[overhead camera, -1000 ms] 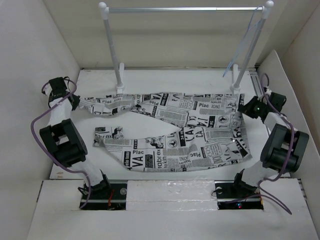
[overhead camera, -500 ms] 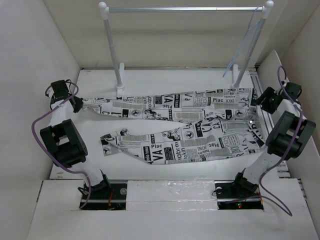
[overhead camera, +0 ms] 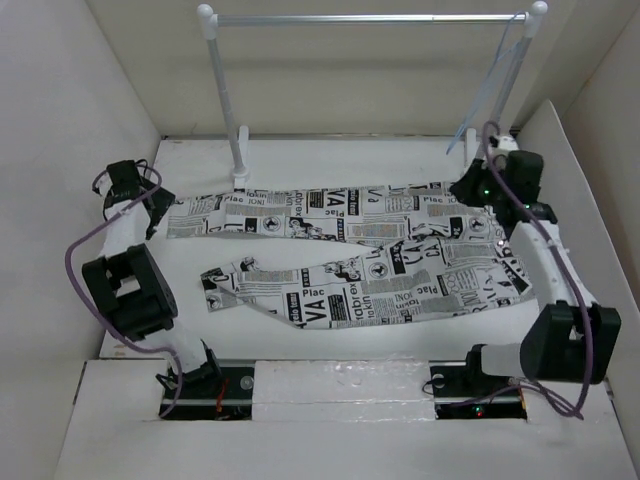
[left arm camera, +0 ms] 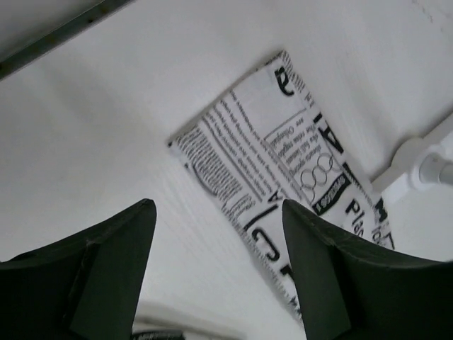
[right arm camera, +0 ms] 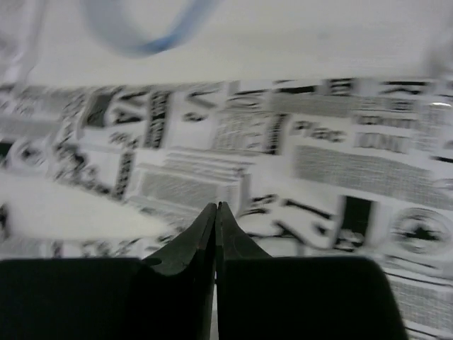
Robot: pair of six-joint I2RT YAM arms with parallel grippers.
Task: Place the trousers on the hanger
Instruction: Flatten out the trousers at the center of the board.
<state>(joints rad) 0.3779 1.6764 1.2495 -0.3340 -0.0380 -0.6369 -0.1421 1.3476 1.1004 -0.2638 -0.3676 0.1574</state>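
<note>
My left claw (left arm camera: 216, 212) is wide open and empty, beside one leg end of the trousers (overhead camera: 380, 262). My right claw (right arm camera: 215, 209) is pinched closed above their waist, with no cloth seen in it. The trousers lie spread on the table (overhead camera: 300, 165); the hanger (overhead camera: 497, 85) hangs at the rack's (overhead camera: 360, 18) right end.

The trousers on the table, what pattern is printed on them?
The trousers are white with black newspaper-style print, clearest in the top external view.

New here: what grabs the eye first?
The newspaper-print trousers sprawled flat across the table. Behind them a white rack, the pale-blue hanger dangling at its right end. The left hand is open at the cloth's left end; the right hand is shut over its right end.
</note>
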